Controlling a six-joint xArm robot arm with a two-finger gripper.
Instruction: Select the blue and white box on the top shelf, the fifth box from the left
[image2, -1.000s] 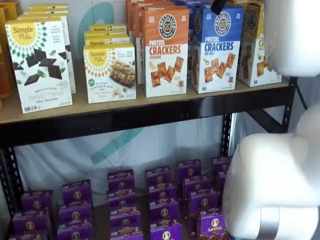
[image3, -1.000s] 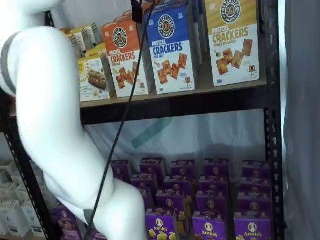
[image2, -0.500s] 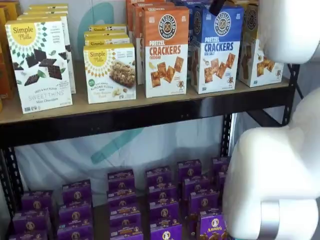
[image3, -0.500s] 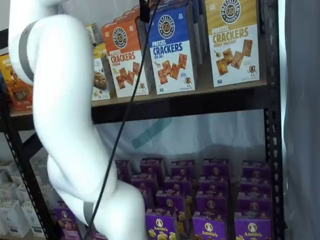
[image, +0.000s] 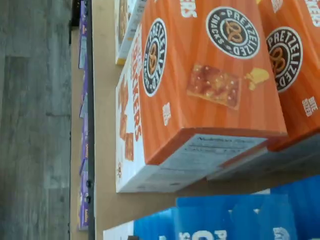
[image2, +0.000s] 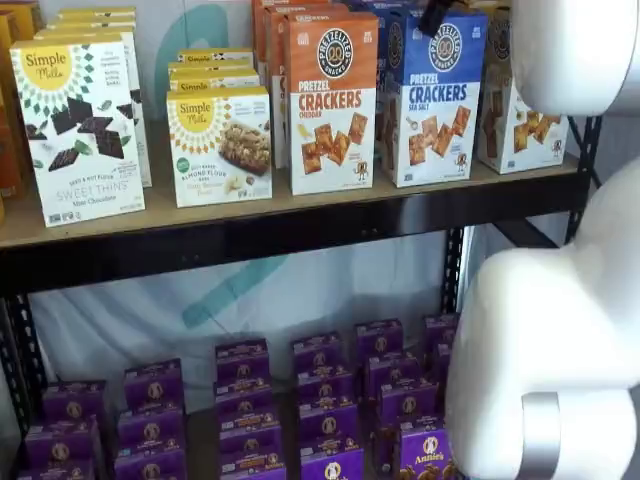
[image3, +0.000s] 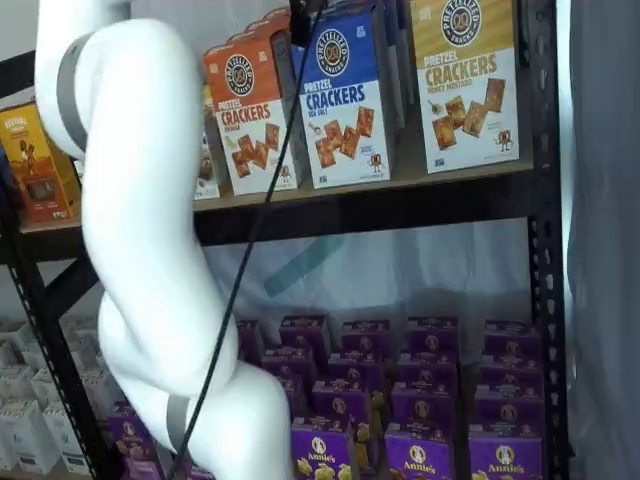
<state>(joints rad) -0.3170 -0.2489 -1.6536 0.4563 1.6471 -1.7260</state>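
The blue and white box (image2: 432, 96) stands upright on the top shelf (image2: 300, 212) between an orange-topped carton and a yellow-topped one. It also shows in a shelf view (image3: 345, 100), and its blue top shows in the wrist view (image: 225, 220). Only a black fingertip of my gripper (image2: 435, 14) shows, hanging from above at the box's upper edge. In a shelf view the gripper (image3: 300, 20) sits at the box's top left corner with a cable beside it. No gap between fingers is visible.
The orange Cheddar carton (image2: 332, 100) stands left of the blue box, and the yellow-topped carton (image3: 465, 80) right of it. Simple Mills boxes (image2: 80, 130) fill the shelf's left. Purple boxes (image2: 250, 400) sit on the lower level. My white arm (image3: 150, 250) covers part of the view.
The arm has swung to the right in one shelf view, and the black fingertip has shifted right along the blue box's top. The boxes have not moved.
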